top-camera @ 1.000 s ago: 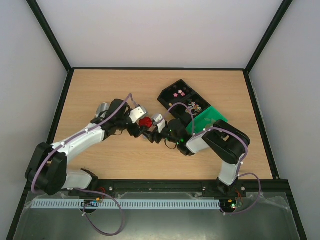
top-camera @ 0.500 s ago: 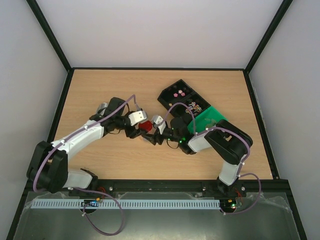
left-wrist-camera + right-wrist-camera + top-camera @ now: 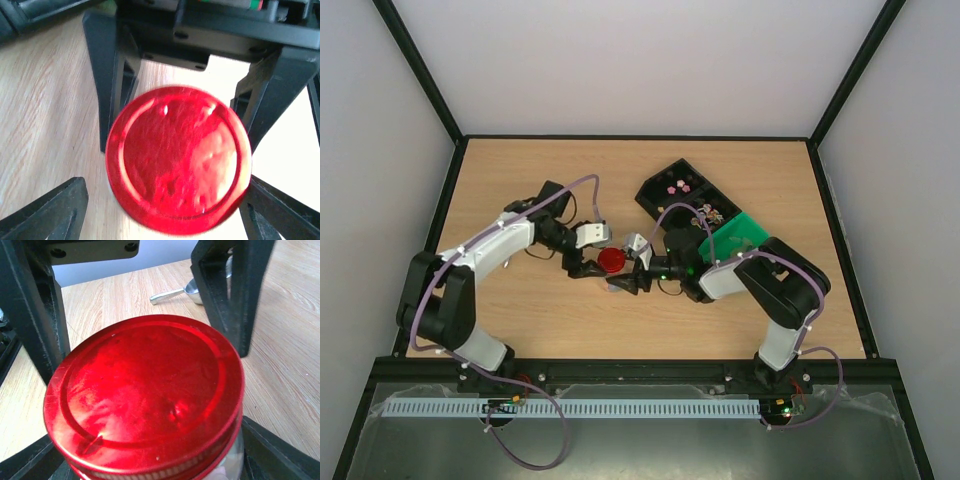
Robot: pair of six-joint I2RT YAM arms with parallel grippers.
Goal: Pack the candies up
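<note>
Light wooden table (image 3: 520,180): carries everything listed here.
Left gripper (image 3: 167,182): open. Its two black fingers stand on either side of the lid's rim, with table showing between one finger and the rim in the left wrist view. It holds nothing.
Silver metal scoop (image 3: 192,290): lies on the table beyond the left gripper's fingers (image 3: 235,295), as seen from the right wrist, well apart from both tools.
Round red metal lid (image 3: 145,390): sits level on the jar's mouth, between the left gripper's fingers and directly ahead of the right gripper.
Clear glass jar (image 3: 234,455): upright under the lid, set between the right gripper's fingers. What it contains cannot be told.
Right gripper (image 3: 155,455): spread wide but closed on the jar, one finger against each side of the glass just below the lid. It faces the left gripper head-on across the lid.
Black compartment tray (image 3: 655,195): back beside the right arm's forearm, on its far side, well apart from both grippers.
Tiny loose candies (image 3: 678,186): in the tray. Pink ones fill the far compartment and mixed ones fill the compartment nearer the right arm.
Open green bin (image 3: 745,235): just beside the tray's near end, partly under the right arm.
</note>
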